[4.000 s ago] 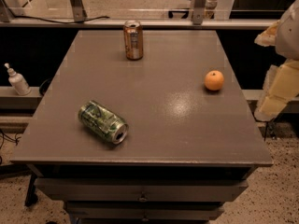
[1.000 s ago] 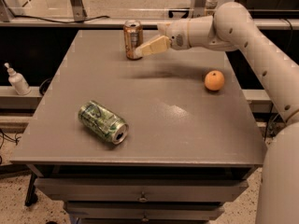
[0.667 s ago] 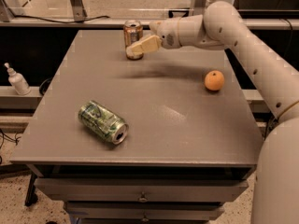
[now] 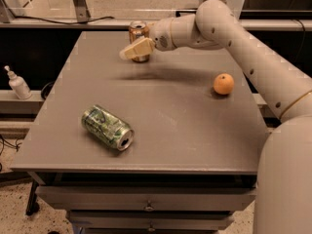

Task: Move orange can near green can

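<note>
The orange can (image 4: 138, 32) stands upright at the far middle of the grey table (image 4: 161, 111). My gripper (image 4: 131, 50) reaches in from the right on the white arm (image 4: 229, 33) and sits right in front of the can's lower half, hiding it. I cannot tell whether it touches the can. The green can (image 4: 106, 127) lies on its side near the front left of the table, its open silver end facing front right, well away from the orange can and the gripper.
A round orange fruit (image 4: 224, 84) sits on the right side of the table, under the arm's forearm. A white pump bottle (image 4: 18, 84) stands on a ledge off the table's left edge. Drawers run below the front edge.
The arm came in from the right. Over the last second the gripper slid left, from beside the orange can's right side to in front of it. Both cans and the fruit stayed put.
</note>
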You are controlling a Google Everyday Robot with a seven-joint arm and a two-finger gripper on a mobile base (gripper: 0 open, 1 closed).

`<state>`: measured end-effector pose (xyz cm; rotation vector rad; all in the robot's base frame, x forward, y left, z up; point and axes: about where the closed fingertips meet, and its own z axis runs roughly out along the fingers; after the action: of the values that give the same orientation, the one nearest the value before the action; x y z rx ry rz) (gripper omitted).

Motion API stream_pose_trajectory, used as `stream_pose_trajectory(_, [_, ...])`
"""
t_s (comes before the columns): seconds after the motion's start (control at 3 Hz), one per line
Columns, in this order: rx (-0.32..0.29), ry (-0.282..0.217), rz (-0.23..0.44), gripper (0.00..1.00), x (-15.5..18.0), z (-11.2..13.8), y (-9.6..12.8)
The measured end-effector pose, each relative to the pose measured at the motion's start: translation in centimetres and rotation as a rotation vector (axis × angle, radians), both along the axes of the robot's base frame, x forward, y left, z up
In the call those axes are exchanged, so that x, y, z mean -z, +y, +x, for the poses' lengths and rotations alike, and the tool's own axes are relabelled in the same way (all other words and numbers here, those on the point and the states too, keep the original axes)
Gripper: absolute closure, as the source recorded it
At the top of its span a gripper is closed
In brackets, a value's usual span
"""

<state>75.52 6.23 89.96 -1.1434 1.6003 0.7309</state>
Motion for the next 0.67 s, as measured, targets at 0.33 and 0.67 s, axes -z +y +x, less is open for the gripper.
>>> stream_pose_trajectory(0.33, [0.013,-0.007,-0.024,0.34,0.93,1.05,0.14])
stream_pose_trajectory(0.67, [0.027,-0.007,-0.036,0.56,1.48,1.83,-0.24])
